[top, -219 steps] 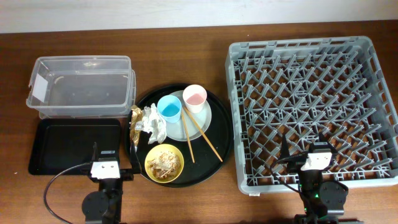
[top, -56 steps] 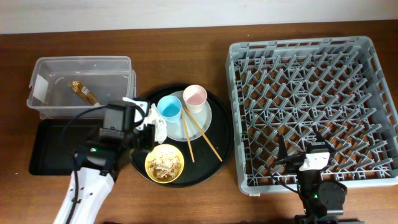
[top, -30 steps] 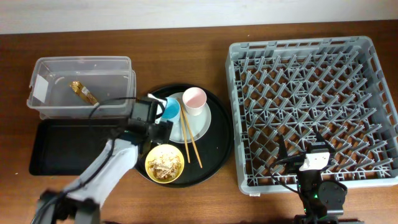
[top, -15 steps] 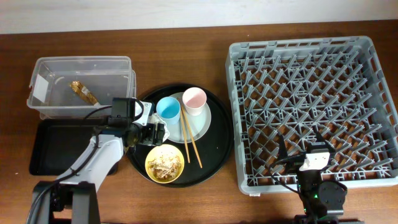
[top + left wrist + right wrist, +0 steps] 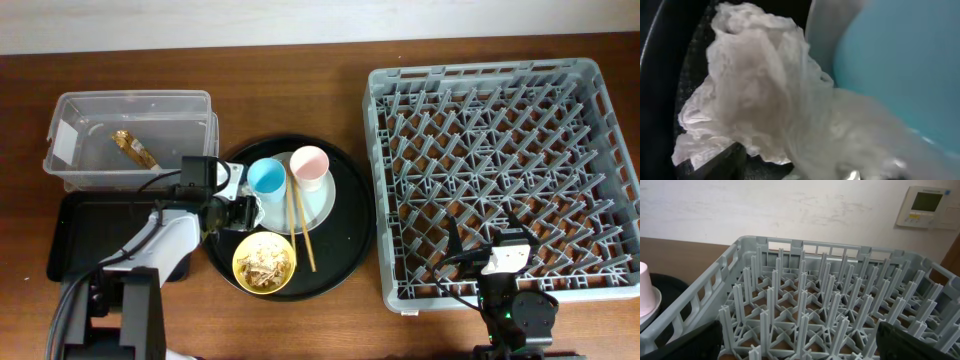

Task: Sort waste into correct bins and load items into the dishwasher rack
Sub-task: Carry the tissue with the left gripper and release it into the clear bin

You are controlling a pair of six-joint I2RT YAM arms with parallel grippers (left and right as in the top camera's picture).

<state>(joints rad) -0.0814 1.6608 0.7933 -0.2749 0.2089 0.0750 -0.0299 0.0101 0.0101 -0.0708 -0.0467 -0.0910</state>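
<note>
Left fingers [image 5: 715,165] are at the crumpled white napkin [image 5: 755,95] — squeezing it or not, I cannot tell — left of centre, touching the light-blue cup [image 5: 900,65] on the round black tray [image 5: 350,245]; right fingers [image 5: 920,342] spread wide over the grey rack [image 5: 805,305], lower right.

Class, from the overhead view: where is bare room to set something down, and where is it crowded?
Free: the empty grey lattice dishwasher rack; the shallow black rectangular tray's left half; the round black tray's right side. Crowded: its left, around the crumpled white napkin.
</note>
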